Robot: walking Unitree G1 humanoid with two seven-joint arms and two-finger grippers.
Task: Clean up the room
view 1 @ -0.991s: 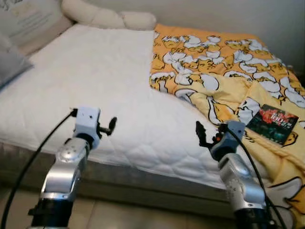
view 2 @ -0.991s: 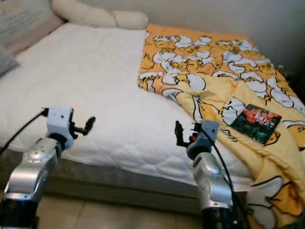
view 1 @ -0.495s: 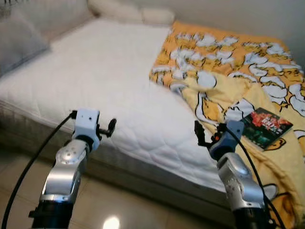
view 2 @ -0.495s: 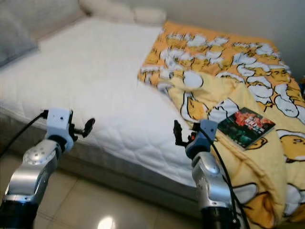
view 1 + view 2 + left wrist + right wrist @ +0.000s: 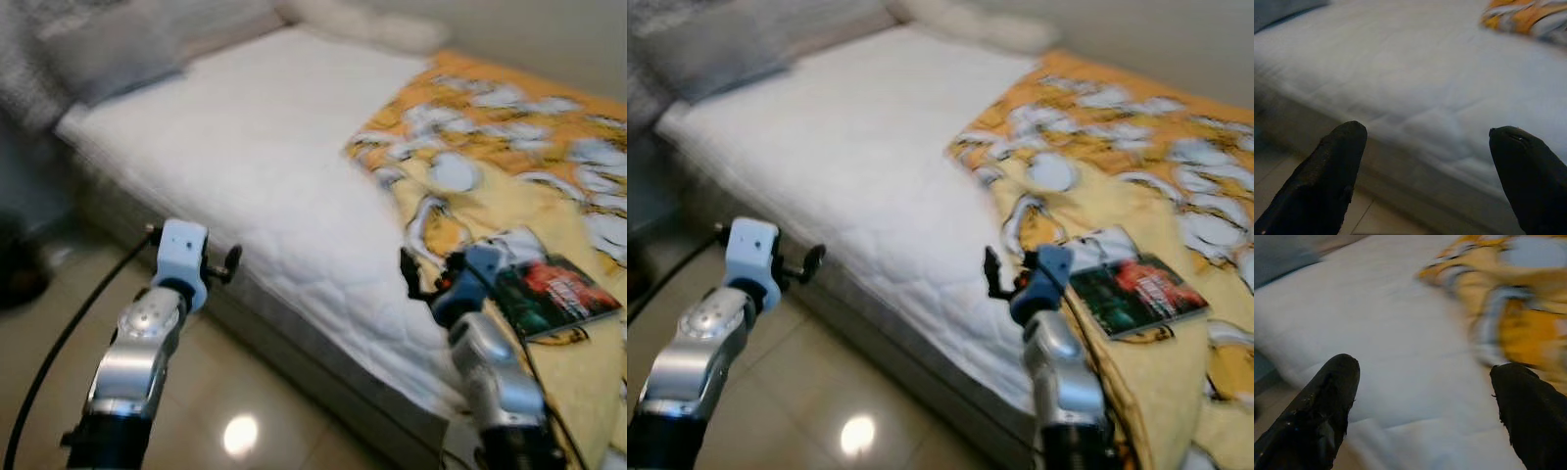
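Bedside approach, both grippers held wide and empty

The book (image 5: pixel 1134 295) lay on the yellow blanket (image 5: pixel 509 147), just beside the right gripper (image 5: pixel 416 279); the left gripper (image 5: pixel 223 264) was held over the mattress (image 5: pixel 255 166) edge. Blurred views could cause a misjudged reach.

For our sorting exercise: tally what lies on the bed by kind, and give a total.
Book: 1
Yellow patterned blanket: 1
Grey cushion: 1
Cream pillows at the head: 2
Total: 5
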